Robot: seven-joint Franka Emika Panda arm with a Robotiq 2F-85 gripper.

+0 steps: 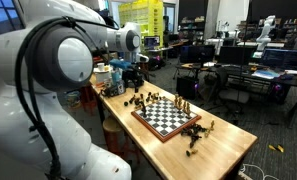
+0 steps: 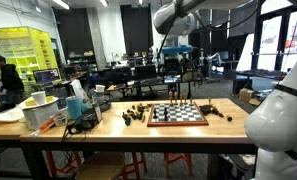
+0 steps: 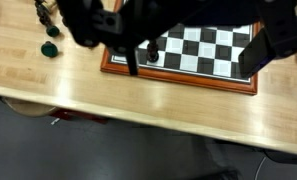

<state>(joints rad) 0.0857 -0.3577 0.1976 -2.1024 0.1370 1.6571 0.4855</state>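
Observation:
A chessboard (image 3: 203,50) with a brown wooden frame lies on a light wooden table (image 3: 78,80). It shows in both exterior views (image 1: 168,115) (image 2: 178,114). In the wrist view my gripper (image 3: 193,55) comes in from the top. It is open, with its dark fingers (image 3: 120,55) spread wide over the board's near edge and nothing between them. One black chess piece (image 3: 151,50) stands on a square just inside the left finger. In both exterior views the gripper (image 1: 135,80) (image 2: 171,78) hangs above the board.
Loose dark chess pieces lie on the table at both ends of the board (image 2: 138,115) (image 2: 218,112) (image 1: 198,135) and at the wrist view's top left (image 3: 50,48). A box of clutter (image 2: 50,112) stands at one table end. The table edge (image 3: 108,112) drops to dark floor.

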